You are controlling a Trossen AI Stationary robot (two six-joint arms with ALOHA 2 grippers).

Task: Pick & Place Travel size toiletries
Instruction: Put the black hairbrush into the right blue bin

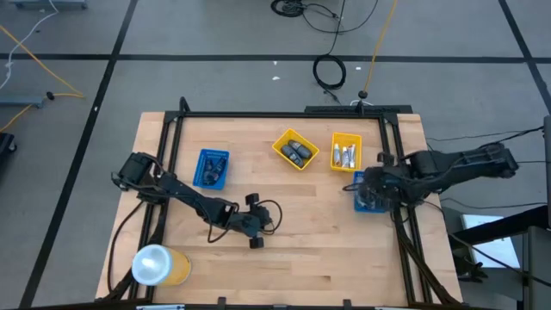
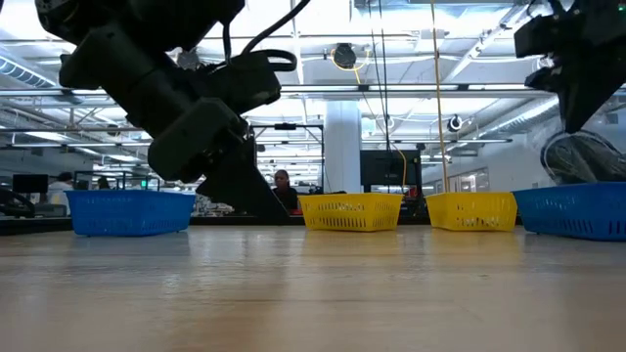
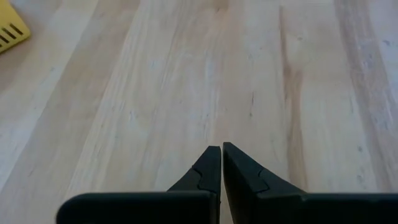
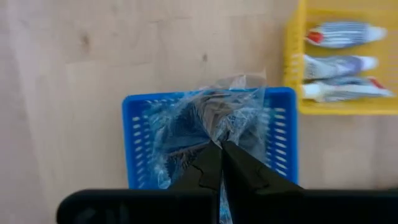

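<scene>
My right gripper (image 4: pixel 221 144) is shut on a crumpled clear plastic bag (image 4: pixel 214 115) with something dark inside, above a blue tray (image 4: pixel 140 140) near the table's right edge. In the low view the bag (image 2: pixel 587 156) hangs just over that tray (image 2: pixel 572 210). Silvery-white tubes (image 4: pixel 339 62) lie in a yellow tray (image 1: pixel 346 153). Dark bottles (image 1: pixel 297 151) lie in a second yellow tray. My left gripper (image 3: pixel 222 148) is shut and empty, low over bare wood at the table's middle (image 1: pixel 258 222). My right gripper pinches the clear bag between its two fingers at a gathered upper fold (image 4: pixel 219 135), coming from above and pointing down. The bag hangs below the fingers over the blue tray. Whether its bottom rests in the tray I cannot tell.
Another blue tray (image 1: pixel 212 168) holding small items sits toward the table's left. A large orange cup with a whitish top (image 1: pixel 159 265) stands at the near left corner. Bare wood lies across the near middle and near right. A person (image 2: pixel 284 191) is far behind the table.
</scene>
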